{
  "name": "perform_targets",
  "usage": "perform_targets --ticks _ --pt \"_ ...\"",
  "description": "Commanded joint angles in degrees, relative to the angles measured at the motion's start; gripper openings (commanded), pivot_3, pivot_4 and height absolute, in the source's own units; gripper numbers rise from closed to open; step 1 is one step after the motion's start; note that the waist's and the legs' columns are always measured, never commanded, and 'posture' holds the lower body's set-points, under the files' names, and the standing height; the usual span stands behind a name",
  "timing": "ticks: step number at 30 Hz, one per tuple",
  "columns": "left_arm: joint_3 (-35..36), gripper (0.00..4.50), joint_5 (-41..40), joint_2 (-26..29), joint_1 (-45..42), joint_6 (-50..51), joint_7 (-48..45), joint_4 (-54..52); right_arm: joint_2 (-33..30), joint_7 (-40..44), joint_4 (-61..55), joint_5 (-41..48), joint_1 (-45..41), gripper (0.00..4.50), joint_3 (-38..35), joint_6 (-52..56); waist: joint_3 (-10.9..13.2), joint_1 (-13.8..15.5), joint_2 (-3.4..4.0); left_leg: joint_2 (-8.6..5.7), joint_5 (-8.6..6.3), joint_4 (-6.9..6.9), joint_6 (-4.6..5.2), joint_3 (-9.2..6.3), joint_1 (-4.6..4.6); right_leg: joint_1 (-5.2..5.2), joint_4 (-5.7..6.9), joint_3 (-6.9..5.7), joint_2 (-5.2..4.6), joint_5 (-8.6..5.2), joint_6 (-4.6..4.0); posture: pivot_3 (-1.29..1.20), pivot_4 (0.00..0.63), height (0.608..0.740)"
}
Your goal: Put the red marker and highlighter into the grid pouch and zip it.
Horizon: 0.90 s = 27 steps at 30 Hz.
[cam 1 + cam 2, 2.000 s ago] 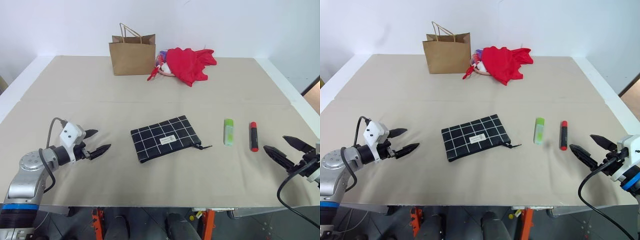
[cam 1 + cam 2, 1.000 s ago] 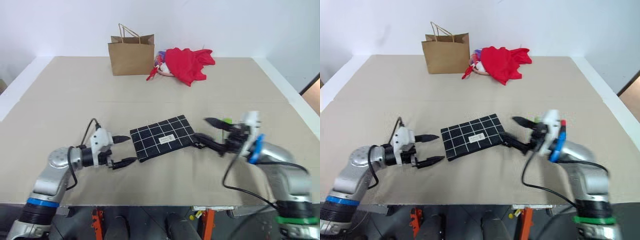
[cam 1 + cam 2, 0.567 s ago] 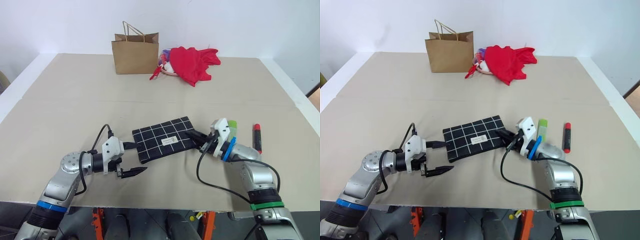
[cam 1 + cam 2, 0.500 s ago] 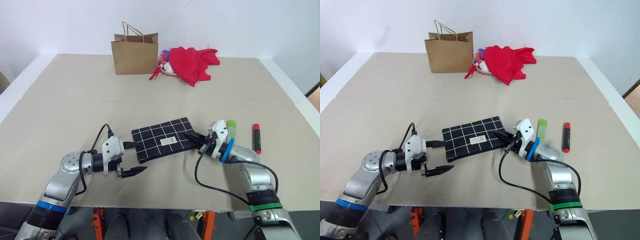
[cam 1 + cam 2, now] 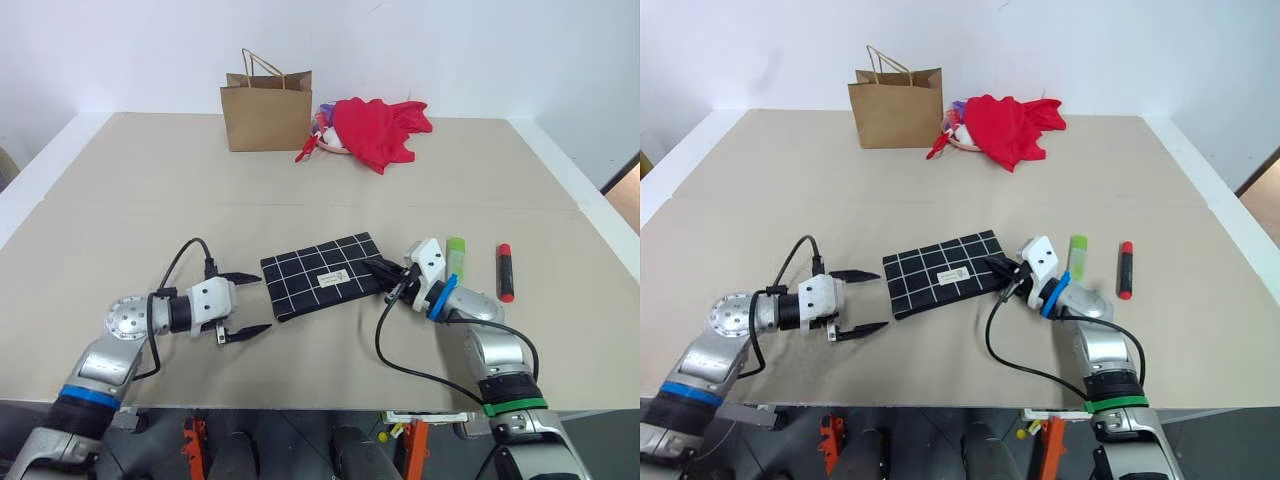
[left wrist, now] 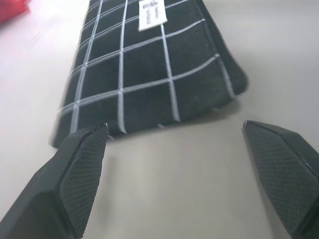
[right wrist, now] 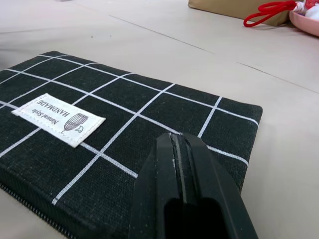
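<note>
The grid pouch (image 5: 325,275) lies flat at the table's middle, white label up. My left gripper (image 5: 263,302) is open at the pouch's left end, one fingertip on each side of its near corner (image 6: 149,64), and holds nothing. My right gripper (image 5: 372,266) is shut, its tips low over the pouch's right end (image 7: 99,99). The zipper pull is hidden under the fingers (image 7: 182,169), so I cannot tell whether they pinch it. The highlighter (image 5: 456,256) lies just right of the right wrist. The red marker (image 5: 505,271) lies further right, parallel to it.
A brown paper bag (image 5: 265,100) stands at the table's back, with a red cloth (image 5: 375,128) bunched beside it on the right. The table's front edge runs just under both arms.
Both arms have come in from the table's sides to the pouch. The right gripper has shut at the pouch's right end. The left gripper has rolled and edged up to the left end.
</note>
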Motion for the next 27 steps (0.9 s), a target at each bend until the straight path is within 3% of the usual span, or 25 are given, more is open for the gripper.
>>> perform_targets --ticks 1,12,16,22,23,27 --pt "-2.1 4.50 2.1 -2.0 -2.6 -5.7 0.0 3.4 0.8 -0.1 -0.1 -0.3 -1.0 0.01 0.5 -0.5 0.0 -0.1 0.00 0.00 0.00 -0.02 0.00 0.00 0.00 0.00 0.00 0.00 0.01 0.03 0.05 0.00 0.150 0.740" --pt "-7.7 4.50 5.0 -5.9 -9.8 -11.3 -3.3 13.5 0.8 -0.6 -1.0 -0.4 -0.7 0.01 0.2 -0.6 0.0 -0.2 0.03 -0.01 0.00 -0.13 0.01 -0.04 -0.01 0.00 0.00 0.00 0.03 0.10 0.30 0.00 0.150 0.740" --pt "-8.4 3.32 5.7 -5.4 -11.6 -13.7 -4.4 16.6 0.8 -0.7 -1.5 -0.4 -0.6 0.00 0.3 -0.5 0.0 -0.2 0.05 -0.02 0.00 -0.10 0.01 -0.04 0.00 0.02 0.00 0.00 0.02 0.12 0.32 0.00 0.150 0.740" --pt "-8.5 0.33 4.5 -5.7 -13.1 -14.8 -5.5 19.1 0.6 -0.5 -2.3 -0.4 -0.1 0.00 0.4 -0.4 0.0 -0.2 0.06 -0.01 0.07 -0.10 0.11 -0.04 0.00 0.01 0.00 0.00 0.03 0.17 0.32 0.00 0.150 0.740" --pt "-8.6 0.05 4.4 -5.8 -13.3 -15.0 -5.7 19.4 0.5 -0.4 -2.4 -0.4 -0.1 0.00 0.4 -0.3 0.0 -0.2 0.08 -0.02 0.07 -0.10 0.11 -0.04 0.00 0.02 0.00 0.00 0.03 0.17 0.32 0.00 0.150 0.740" --pt "-7.6 0.05 0.6 -7.2 -13.7 -10.8 -7.5 18.1 0.7 -0.2 -5.0 1.7 -0.2 0.00 -0.8 0.2 0.0 -0.2 0.11 -0.02 0.06 -0.19 0.11 -0.04 0.00 -0.01 0.00 0.00 0.03 0.14 0.31 0.00 0.150 0.740"
